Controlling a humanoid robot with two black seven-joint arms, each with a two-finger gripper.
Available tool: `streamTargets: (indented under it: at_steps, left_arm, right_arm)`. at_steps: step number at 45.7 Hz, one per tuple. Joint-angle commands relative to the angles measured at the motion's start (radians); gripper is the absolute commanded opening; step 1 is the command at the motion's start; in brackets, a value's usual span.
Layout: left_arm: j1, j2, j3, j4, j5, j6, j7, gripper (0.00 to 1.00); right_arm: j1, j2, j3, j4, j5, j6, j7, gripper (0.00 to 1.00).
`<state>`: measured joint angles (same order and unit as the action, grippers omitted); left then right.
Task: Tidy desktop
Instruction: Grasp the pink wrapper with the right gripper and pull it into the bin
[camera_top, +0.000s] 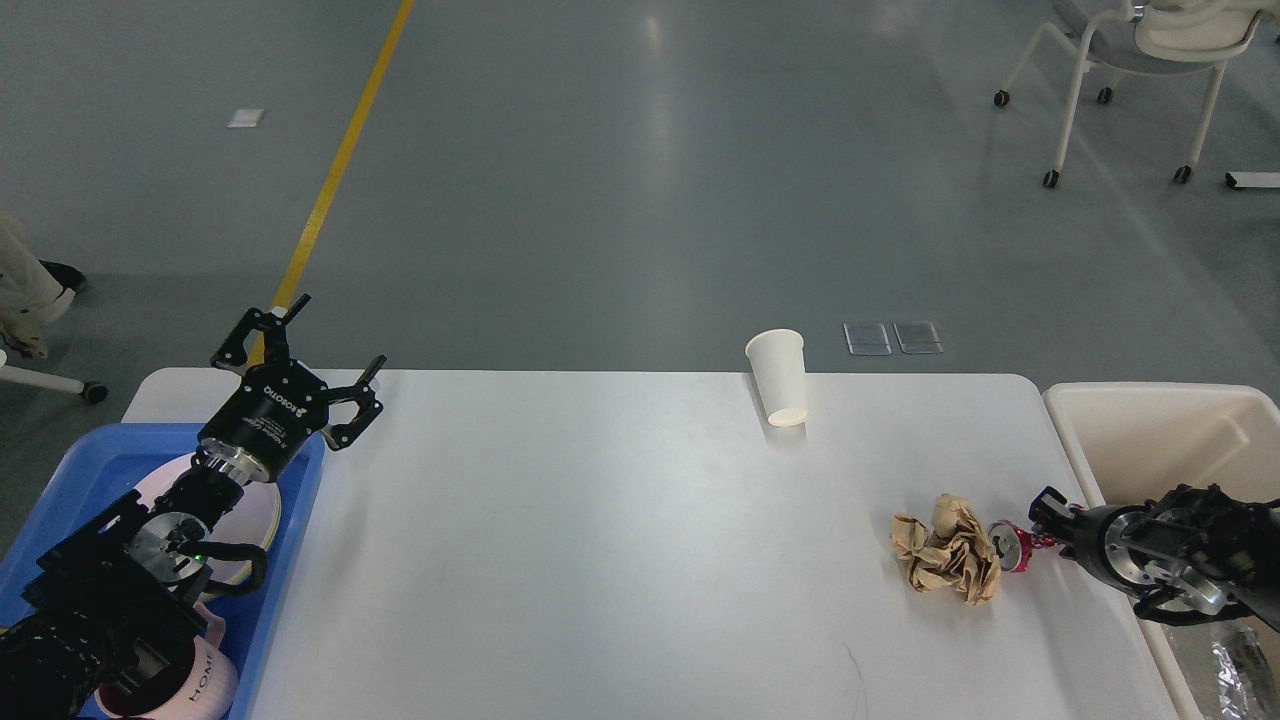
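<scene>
From my head cam: my left gripper (318, 366) hangs wide open above the blue tray (90, 462). My right gripper (1035, 527) is clamped on a red can (1012, 546) lying on the desktop (600, 560), touching crumpled brown paper (948, 551). A paper cup (779, 378) lies on its side at the far edge.

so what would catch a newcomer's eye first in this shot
Probably the crumpled brown paper on the right of the white desktop, with a small red can lying on its side against it and the right gripper right at the can. Next, the white paper cup lying on its side at the far edge, and the open left gripper above the blue tray.
</scene>
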<state>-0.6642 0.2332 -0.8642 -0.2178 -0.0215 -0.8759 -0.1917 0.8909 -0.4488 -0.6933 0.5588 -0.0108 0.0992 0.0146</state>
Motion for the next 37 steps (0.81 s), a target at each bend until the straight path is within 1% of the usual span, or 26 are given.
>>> streamTargets:
  at_steps: [1,3,9,11,15,21,22,23,28,29,33,35,37]
  left_arm:
    - [0.0,0.0,-0.001,0.0,0.0,0.0,0.0,1.0]
    - [0.0,0.0,0.001,0.0,0.0,0.0,0.0,1.0]
    - [0.0,0.0,-0.001,0.0,0.0,0.0,0.0,1.0]
    - [0.0,0.0,-0.001,0.0,0.0,0.0,0.0,1.0]
    - [0.0,0.0,-0.001,0.0,0.0,0.0,0.0,1.0]
    - [0.0,0.0,-0.001,0.0,0.0,0.0,0.0,1.0]
    - [0.0,0.0,0.001,0.0,0.0,0.0,0.0,1.0]
    - [0.0,0.0,-0.001,0.0,0.0,0.0,0.0,1.0]
    - [0.0,0.0,0.001,0.0,0.0,0.0,0.0,1.0]
    - [0.0,0.0,-0.001,0.0,0.0,0.0,0.0,1.0]
    - [0.0,0.0,-0.001,0.0,0.0,-0.002,0.0,1.0]
    - [0.0,0.0,-0.001,0.0,0.0,0.0,0.0,1.0]
    - [0.0,0.0,-0.001,0.0,0.0,0.0,0.0,1.0]
  right_arm:
    - [-0.003,0.001,0.0,0.001,-0.002,0.004,0.001,0.1]
    - [-0.003,0.001,0.0,0.001,-0.003,0.005,0.001,0.0]
    - [0.022,-0.007,-0.009,0.016,-0.008,0.03,0.016,0.0]
    - [0.057,-0.019,-0.017,0.023,-0.015,0.051,0.024,0.0]
    - [0.143,-0.086,-0.048,0.035,-0.028,0.129,0.039,0.0]
    - [0.322,-0.197,-0.113,0.099,-0.118,0.267,0.073,0.0]
    - [0.357,-0.218,-0.124,0.11,-0.136,0.287,0.076,0.0]
    - [0.46,-0.273,-0.155,0.149,-0.191,0.336,0.079,0.0]
    - [0.721,-0.381,-0.204,0.231,-0.326,0.483,0.088,0.0]
    - [0.841,-0.415,-0.218,0.255,-0.384,0.57,0.1,0.0]
    - [1.084,-0.456,-0.233,0.28,-0.498,0.73,0.13,0.0]
    - [1.169,-0.461,-0.235,0.28,-0.55,0.778,0.143,0.0]
    - [1.223,-0.461,-0.236,0.279,-0.598,0.803,0.157,0.0]
